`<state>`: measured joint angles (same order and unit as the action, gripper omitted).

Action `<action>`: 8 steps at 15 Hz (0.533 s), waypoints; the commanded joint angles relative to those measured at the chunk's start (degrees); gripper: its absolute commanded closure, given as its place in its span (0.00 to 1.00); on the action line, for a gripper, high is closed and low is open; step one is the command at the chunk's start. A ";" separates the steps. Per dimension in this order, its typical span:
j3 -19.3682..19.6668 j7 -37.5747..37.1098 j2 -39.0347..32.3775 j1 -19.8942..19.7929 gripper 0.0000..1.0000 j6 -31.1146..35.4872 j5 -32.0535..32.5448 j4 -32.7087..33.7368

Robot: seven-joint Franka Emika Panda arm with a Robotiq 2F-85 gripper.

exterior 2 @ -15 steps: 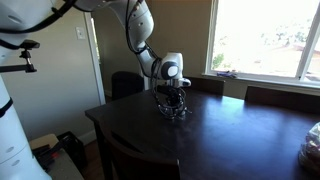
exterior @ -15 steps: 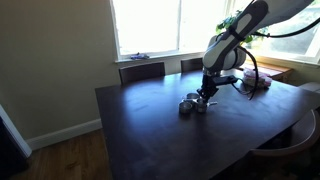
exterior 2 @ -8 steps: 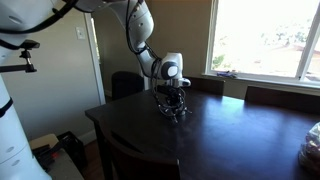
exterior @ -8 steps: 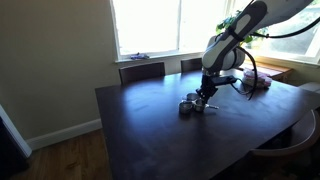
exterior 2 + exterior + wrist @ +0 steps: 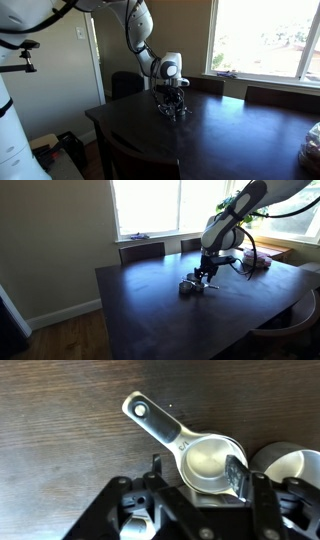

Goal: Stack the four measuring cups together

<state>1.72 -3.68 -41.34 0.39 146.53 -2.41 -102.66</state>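
step: we read release of measuring cup (image 5: 205,460) | claw (image 5: 198,472) parted around it, not clamping | next: rise straight up, then fetch neighbour cup (image 5: 292,466)

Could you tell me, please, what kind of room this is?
Most likely a dining room in a home: a large dark wooden dining table, chairs pushed in along its far side, and a wide bright window behind them.

End effector (image 5: 172,101) down at measuring cups (image 5: 176,113), dark table (image 5: 235,140), bright window (image 5: 265,38)
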 commanded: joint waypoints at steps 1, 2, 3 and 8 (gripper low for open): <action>0.27 0.21 3.58 0.44 0.03 -6.37 1.39 -1.35; 0.96 -0.24 3.85 1.04 0.01 -7.65 2.35 -1.19; 0.95 0.31 3.94 0.99 0.00 -9.76 3.04 -0.64; 1.53 -1.19 3.32 1.37 0.00 -12.75 5.60 1.31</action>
<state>2.06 -3.29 -39.23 0.70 134.90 1.61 -101.07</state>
